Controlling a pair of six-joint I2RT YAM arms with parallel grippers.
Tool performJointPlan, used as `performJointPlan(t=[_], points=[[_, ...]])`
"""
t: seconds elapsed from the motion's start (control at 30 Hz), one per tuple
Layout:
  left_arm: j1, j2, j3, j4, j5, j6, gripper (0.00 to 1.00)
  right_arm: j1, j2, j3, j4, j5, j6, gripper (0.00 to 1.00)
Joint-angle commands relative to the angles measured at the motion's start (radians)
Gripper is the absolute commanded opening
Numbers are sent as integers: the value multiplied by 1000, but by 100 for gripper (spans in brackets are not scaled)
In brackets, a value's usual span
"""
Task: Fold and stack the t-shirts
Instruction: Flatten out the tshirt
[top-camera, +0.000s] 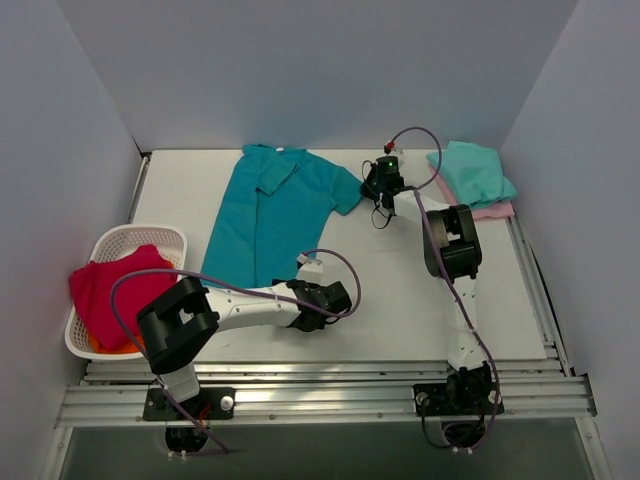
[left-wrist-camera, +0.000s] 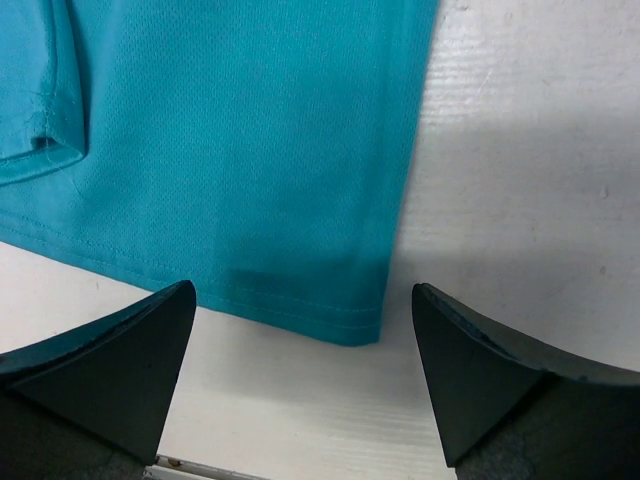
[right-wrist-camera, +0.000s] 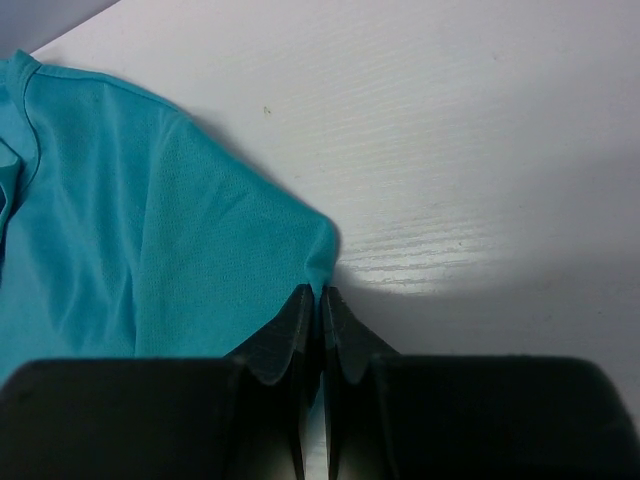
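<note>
**White desk between pale walls: shirts and jaw states**

White desk (top-camera: 400, 300) carries a large deep teal-blue cloth t-shirt (top-camera: 270, 215), flat at far centre-left, one sleeve folded onto its body. Left jaws are spread wide at its near hem corner; contact cannot be told. Right jaws are pressed together at its right sleeve edge; whether cloth is caught is unclear. Folded mint-green t-shirt (top-camera: 472, 172) lies on a pale pink t-shirt (top-camera: 492, 211) far right, the pink mostly hidden. White plastic lattice basket (top-camera: 120, 240) at left holds red cloth (top-camera: 115, 290), partly behind the left arm.

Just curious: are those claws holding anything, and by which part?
Right gripper pinches the teal shirt by its sleeve edge; left gripper is open, empty.
</note>
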Motion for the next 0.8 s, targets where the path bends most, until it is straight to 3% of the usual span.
performJointPlan(t=[0.0,0.03,0.07,0.17,0.23,0.27,0.37,0.4,0.5,0.63,0.77], points=[[-6,51,15,-20,-11,-18,100,-8,-80,-10,20,-6,-2,0],[-6,54,16,-19,-13,-18,100,-8,-78,-10,21,-6,-2,0],[-6,61,21,-21,-14,-18,91,-8,-77,-10,20,-6,-2,0],[-6,71,29,-21,-11,-15,79,-8,-71,-8,20,-6,-2,0],[-7,74,27,-19,-8,-10,65,-8,-68,-5,20,-7,-1,0],[-7,78,29,-18,-5,-9,52,-9,-66,-5,20,-7,-2,0],[-7,89,29,-18,-4,-9,35,-9,-65,-5,18,-6,-3,0],[-7,91,24,-18,-7,-12,23,-9,-66,-5,18,-7,-3,0],[-7,86,21,-26,-25,-35,3,-9,-75,-10,20,-4,-3,0],[-7,17,30,-61,-89,-44,2,-6,-150,-60,43,-4,0,0],[-6,-188,85,-169,-218,-23,2,20,-320,-143,60,25,-26,0]])
